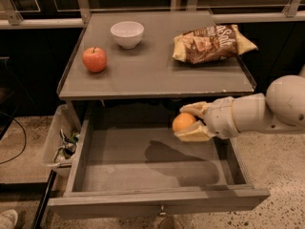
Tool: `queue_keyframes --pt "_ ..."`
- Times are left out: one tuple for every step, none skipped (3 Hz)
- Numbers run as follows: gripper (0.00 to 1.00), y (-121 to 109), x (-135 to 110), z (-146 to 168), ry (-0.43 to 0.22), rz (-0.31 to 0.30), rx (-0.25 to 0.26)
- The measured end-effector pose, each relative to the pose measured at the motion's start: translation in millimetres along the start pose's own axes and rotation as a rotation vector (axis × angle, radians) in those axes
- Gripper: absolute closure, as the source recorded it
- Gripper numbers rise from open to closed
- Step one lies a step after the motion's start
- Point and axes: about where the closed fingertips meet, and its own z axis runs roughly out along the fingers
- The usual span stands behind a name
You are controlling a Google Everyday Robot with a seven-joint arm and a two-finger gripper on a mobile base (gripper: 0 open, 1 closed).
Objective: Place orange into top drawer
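The orange is a small round orange-yellow fruit held between the pale fingers of my gripper. The gripper reaches in from the right and holds it above the right part of the open top drawer, just below the table's front edge. The drawer is a wide shallow grey box pulled fully out, with a small knob low on its front panel. Its floor shows the arm's shadow and nothing else.
On the grey tabletop sit a red apple at the left, a white bowl behind it, and a brown chip bag at the right. A bin with wrappers stands left of the drawer.
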Motion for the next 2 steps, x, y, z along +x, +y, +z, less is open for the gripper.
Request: queue_keyframes --pt "1.0 -2 8 21 0.002 0.011 -0.021" --pt "1.0 4 33 58 0.033 0.04 -0.056"
